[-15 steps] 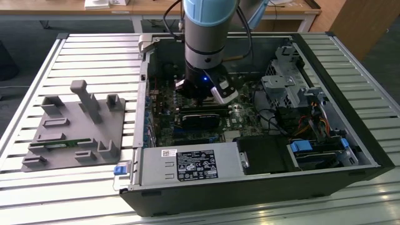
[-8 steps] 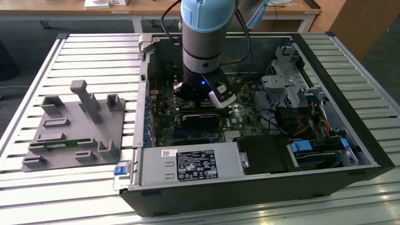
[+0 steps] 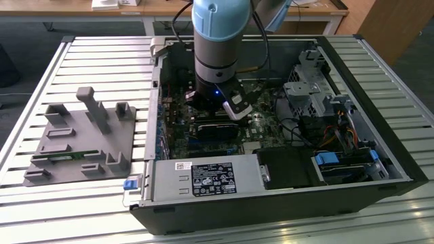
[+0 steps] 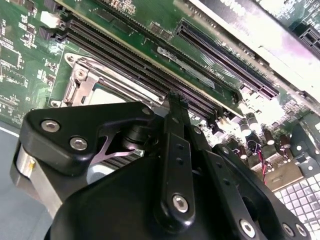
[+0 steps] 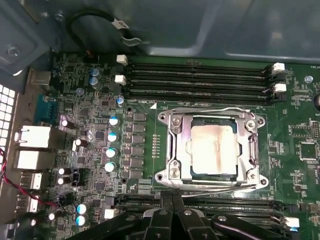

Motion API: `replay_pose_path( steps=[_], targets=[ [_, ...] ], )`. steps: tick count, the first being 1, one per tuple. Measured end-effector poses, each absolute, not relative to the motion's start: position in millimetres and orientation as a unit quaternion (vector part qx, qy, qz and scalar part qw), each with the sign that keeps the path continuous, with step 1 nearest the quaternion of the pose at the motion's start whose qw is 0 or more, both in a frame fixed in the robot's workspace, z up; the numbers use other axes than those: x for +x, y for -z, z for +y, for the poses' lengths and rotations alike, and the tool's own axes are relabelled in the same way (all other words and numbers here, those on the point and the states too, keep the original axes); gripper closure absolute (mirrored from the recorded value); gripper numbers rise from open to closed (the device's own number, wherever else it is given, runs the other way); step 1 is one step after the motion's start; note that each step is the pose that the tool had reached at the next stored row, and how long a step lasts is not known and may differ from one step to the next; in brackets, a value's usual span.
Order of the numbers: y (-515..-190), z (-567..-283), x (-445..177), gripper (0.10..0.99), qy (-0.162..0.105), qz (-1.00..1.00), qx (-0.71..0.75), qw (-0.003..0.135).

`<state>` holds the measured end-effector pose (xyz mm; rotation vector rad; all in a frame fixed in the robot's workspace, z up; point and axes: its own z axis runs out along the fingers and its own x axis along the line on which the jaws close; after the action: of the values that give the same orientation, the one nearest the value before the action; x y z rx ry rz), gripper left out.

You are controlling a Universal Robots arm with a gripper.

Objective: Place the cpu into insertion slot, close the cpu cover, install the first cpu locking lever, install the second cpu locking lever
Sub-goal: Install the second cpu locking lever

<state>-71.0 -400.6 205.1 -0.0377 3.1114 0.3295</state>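
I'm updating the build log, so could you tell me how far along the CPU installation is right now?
Done, by the look of it: the cpu sits in the insertion slot and the cpu cover lies closed around it. Thin wire levers run along two sides of the frame; whether they are latched I cannot tell. In hand: the gripper hangs beside the socket, fingertips together, holding nothing.

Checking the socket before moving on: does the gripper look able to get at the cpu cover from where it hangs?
Probably yes: the gripper hangs just beside the cpu cover, and nothing stands between them.
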Motion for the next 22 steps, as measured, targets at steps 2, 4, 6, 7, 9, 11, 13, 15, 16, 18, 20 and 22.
replay_pose_path(
  steps=[2, 4, 6, 7, 9, 11, 13, 15, 16, 18, 20, 22],
  targets=[
    [-204.8, -401.7, -71.0, 0.976, -0.107, 0.994, -0.012, 0.006],
    [-204.4, -402.4, -71.1, 0.976, -0.108, 0.994, -0.011, 0.006],
    [-203.7, -402.7, -71.0, 0.976, -0.111, 0.994, -0.011, 0.006],
    [-203.1, -402.7, -71.0, 0.976, -0.113, 0.994, -0.011, 0.006],
    [-201.6, -402.6, -71.0, 0.976, -0.115, 0.993, -0.011, 0.007],
    [-200.0, -402.7, -71.0, 0.976, -0.116, 0.993, -0.011, 0.007],
    [-199.1, -402.7, -71.2, 0.976, -0.117, 0.993, -0.011, 0.007],
    [-198.5, -402.7, -71.6, 0.976, -0.119, 0.993, -0.011, 0.007],
    [-198.2, -402.6, -71.8, 0.976, -0.12, 0.993, -0.011, 0.007],
    [-197.5, -402.7, -72.1, 0.976, -0.123, 0.992, -0.011, 0.007],
    [-196.8, -402.7, -72.7, 0.976, -0.126, 0.992, -0.011, 0.007],
    [-195.7, -402.6, -73.2, 0.976, -0.127, 0.992, -0.011, 0.007]
  ],
)
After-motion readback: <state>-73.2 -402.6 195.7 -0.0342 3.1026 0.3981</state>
